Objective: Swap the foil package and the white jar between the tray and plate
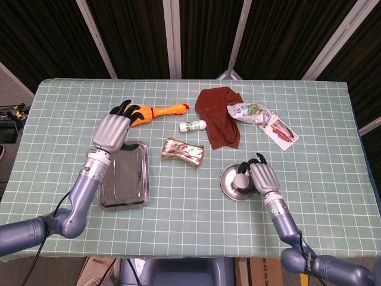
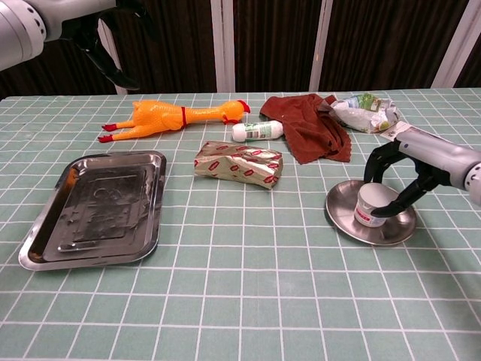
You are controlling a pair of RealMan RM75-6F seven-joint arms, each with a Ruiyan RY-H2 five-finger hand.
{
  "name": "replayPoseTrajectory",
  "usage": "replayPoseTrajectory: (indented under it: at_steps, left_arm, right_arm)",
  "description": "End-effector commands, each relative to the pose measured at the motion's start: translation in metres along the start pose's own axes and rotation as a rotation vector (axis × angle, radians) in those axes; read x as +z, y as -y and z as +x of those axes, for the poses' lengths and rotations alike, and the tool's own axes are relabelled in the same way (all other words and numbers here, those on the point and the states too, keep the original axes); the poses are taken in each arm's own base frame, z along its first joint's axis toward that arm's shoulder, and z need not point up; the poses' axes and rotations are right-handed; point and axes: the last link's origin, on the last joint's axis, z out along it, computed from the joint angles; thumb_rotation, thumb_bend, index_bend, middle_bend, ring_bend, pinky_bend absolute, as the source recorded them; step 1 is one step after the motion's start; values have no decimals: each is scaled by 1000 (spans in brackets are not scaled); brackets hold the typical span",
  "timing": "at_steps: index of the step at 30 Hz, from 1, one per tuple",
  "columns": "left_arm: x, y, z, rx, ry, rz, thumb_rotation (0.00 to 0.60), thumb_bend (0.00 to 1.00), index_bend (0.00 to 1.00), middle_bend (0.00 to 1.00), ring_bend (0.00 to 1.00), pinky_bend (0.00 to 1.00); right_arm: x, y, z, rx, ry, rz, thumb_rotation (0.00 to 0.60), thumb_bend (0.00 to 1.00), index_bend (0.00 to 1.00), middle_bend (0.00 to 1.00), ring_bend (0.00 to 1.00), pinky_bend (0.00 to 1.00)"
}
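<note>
The white jar (image 1: 240,178) (image 2: 373,207) stands on the round metal plate (image 1: 227,182) (image 2: 339,215) at the right. My right hand (image 1: 262,176) (image 2: 406,167) arches over the jar with its fingers spread on both sides; the thumb tip lies by the jar's near side, and no firm grip shows. The foil package (image 1: 183,151) (image 2: 239,164) lies on the table between plate and tray. The metal tray (image 1: 122,186) (image 2: 98,212) at the left holds nothing. My left hand (image 1: 114,127) (image 2: 105,34) hangs open above the tray's far end.
An orange rubber chicken (image 1: 161,111) (image 2: 176,118) lies behind the tray. A small white bottle (image 1: 193,126) (image 2: 258,131), a red cloth (image 1: 219,116) (image 2: 312,128), a crumpled wrapper (image 1: 250,112) (image 2: 366,112) and a printed card (image 1: 282,131) lie at the back right.
</note>
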Motion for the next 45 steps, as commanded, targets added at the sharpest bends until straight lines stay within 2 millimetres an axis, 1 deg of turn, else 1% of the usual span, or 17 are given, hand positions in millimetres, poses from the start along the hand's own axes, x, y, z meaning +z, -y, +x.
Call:
replayPoseTrajectory:
  at_steps: [1, 7, 11, 15, 18, 23, 28, 34, 35, 37, 38, 42, 45]
  left_arm:
    - [0, 1, 1, -2, -3, 2, 600, 68, 331, 174, 76, 195]
    - [-1, 3, 2, -2, 1, 4, 600, 68, 330, 174, 76, 196]
    - [-2, 4, 0, -5, 16, 7, 600, 68, 326, 173, 76, 196]
    - [-2, 4, -2, -8, 22, 8, 600, 68, 323, 172, 76, 196]
    - [-3, 3, -3, -10, 22, 6, 600, 68, 323, 172, 76, 196]
    - [-6, 5, 1, 1, 12, 4, 600, 68, 324, 173, 76, 196]
    - [-7, 10, 5, -5, 7, 16, 600, 68, 328, 173, 76, 196]
    - [-8, 16, 8, 10, 6, 23, 600, 68, 330, 172, 76, 196]
    - [-8, 17, 8, 13, 4, 24, 600, 68, 330, 172, 76, 196]
    - [-7, 18, 9, 15, 3, 25, 600, 68, 328, 170, 76, 195]
    - [-7, 18, 10, 16, 3, 26, 600, 68, 327, 167, 76, 194]
    - [-9, 18, 7, 28, 20, 18, 600, 69, 326, 160, 75, 190]
    - [-9, 15, 4, 35, 26, 9, 600, 68, 326, 157, 75, 190]
  right_arm:
    - [0, 3, 0, 3, -1, 9, 600, 166, 516, 530, 269, 0]
    - [-1, 28, 7, 15, -37, 99, 600, 165, 526, 538, 276, 0]
    - [-4, 48, 6, 35, -33, 146, 600, 165, 529, 538, 276, 0]
    - [-4, 74, -8, 45, 15, 198, 600, 165, 533, 538, 276, 0]
    - [1, 90, -22, 32, 43, 220, 600, 166, 533, 538, 276, 0]
    - [9, 113, -43, 52, 76, 234, 600, 165, 533, 538, 276, 0]
    - [15, 128, -58, 20, 56, 240, 600, 166, 536, 538, 276, 0]
    - [22, 137, -67, 26, 49, 238, 600, 165, 539, 538, 275, 0]
    - [22, 138, -67, 28, 45, 239, 600, 165, 539, 528, 264, 0]
    - [22, 138, -67, 29, 42, 241, 600, 166, 507, 463, 218, 0]
    - [22, 137, -67, 28, 46, 243, 600, 165, 467, 398, 177, 0]
    - [20, 134, -64, 21, 60, 244, 600, 165, 365, 251, 80, 0]
    - [18, 132, -55, 10, 38, 246, 600, 164, 333, 221, 53, 0]
